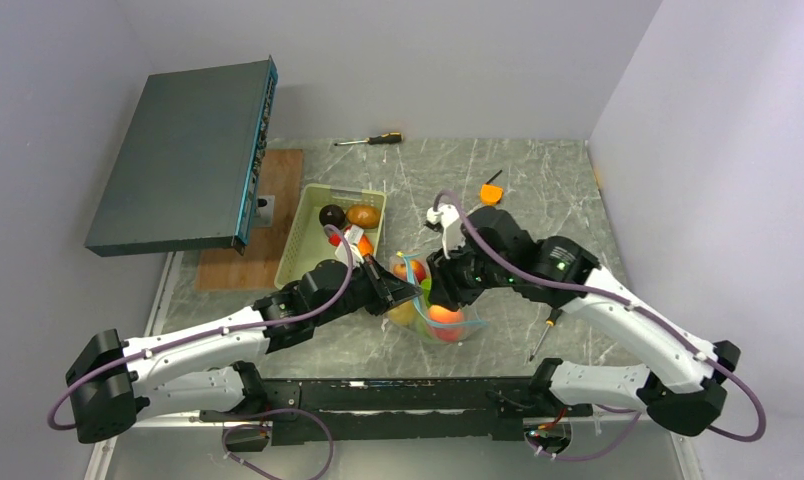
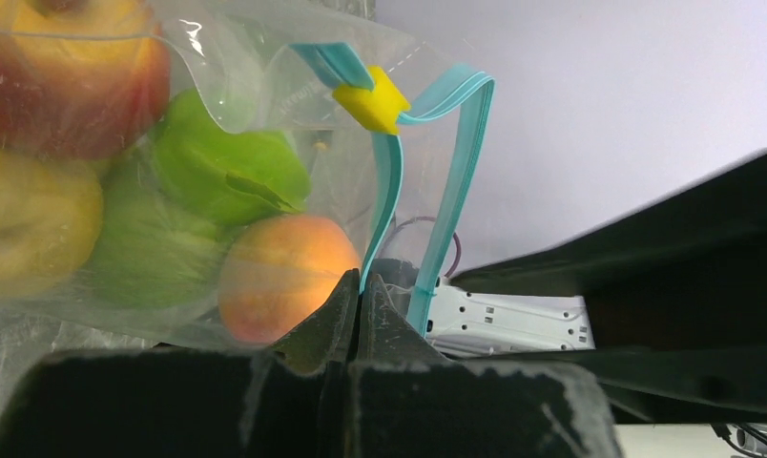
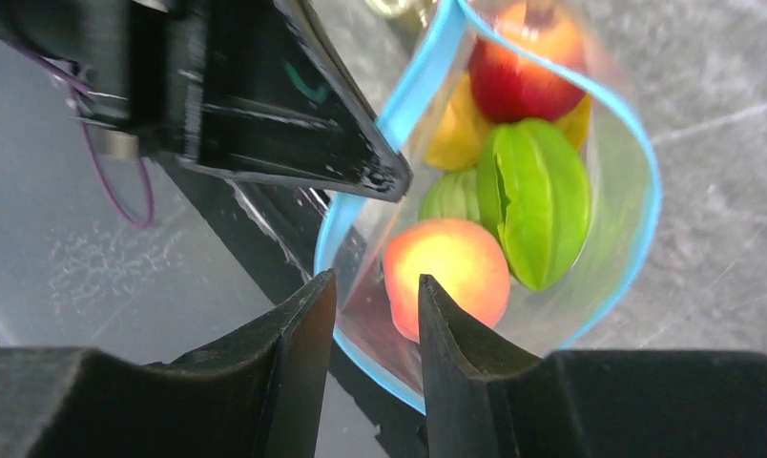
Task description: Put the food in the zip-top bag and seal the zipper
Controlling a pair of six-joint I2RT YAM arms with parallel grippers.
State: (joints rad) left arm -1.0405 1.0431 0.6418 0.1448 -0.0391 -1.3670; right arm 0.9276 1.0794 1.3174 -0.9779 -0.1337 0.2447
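The table (image 1: 578,190) is grey stone with pale lines, and plain pale walls (image 1: 428,60) stand round it. In the middle, between my two arms, is the zip-top bag (image 2: 265,86), clear and floppy, with its mouth open. Some of the food (image 3: 518,76) is inside it: a red and yellow apple (image 2: 65,76), a green star fruit (image 3: 537,200), a round orange peach (image 3: 446,272) and a yellow one (image 2: 27,224). My left gripper (image 2: 356,296) is pinched tight on the zipper (image 2: 390,191), the thin blue strip, a little way along from its yellow slider (image 2: 372,98). My right gripper (image 3: 375,301) has its fingers apart, one on each side of the bag's blue edge, and I can't see them touching it. More food sits in the pale green tray (image 1: 300,245) near the bag on my left side: a dark purple one (image 1: 331,215) and a brown one (image 1: 364,214). A screwdriver (image 1: 370,140) lies far back on the table.
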